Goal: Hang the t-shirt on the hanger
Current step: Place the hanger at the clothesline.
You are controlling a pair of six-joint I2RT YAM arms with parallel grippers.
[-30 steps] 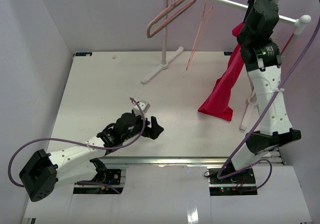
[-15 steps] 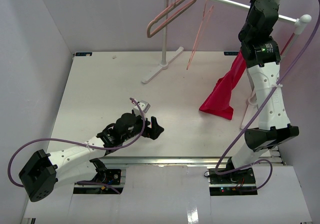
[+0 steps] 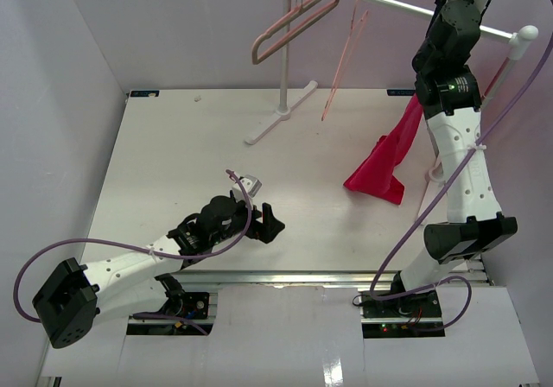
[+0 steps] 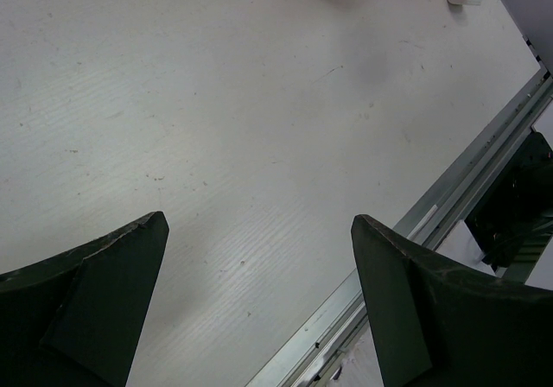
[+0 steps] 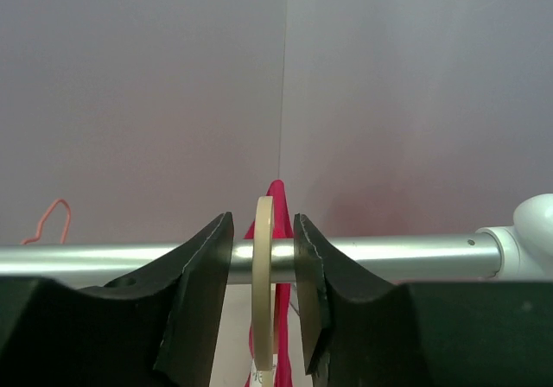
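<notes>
My right gripper (image 5: pixel 262 231) is up at the rail (image 5: pixel 397 257), its jaws parted a little to either side of the hook of the hanger (image 5: pixel 263 266). A sliver of daylight shows on both sides, so I read the hook as seated over the rail and not pinched. The t-shirt (image 3: pixel 380 167) hangs below it at the right end of the rack, a long red drape whose lower end reaches the table (image 3: pixel 216 145). The arm hides whether it sits square on both shoulders of the hanger. The step in hand looks like letting go, and to do it well I would widen the jaws evenly. Then I would back straight off the hook's plane without any sideways drift, since a nudge could skate the hook along the rail or swing the lopsided cloth. My left gripper (image 4: pixel 259 223) sits low over the table's near edge, spread wide and empty. There are no bins or trays here. The rail also carries a thicker pinkish-brown hanger (image 3: pixel 289 28) and a thin pink wire hanger (image 3: pixel 346 54), both bare.
</notes>
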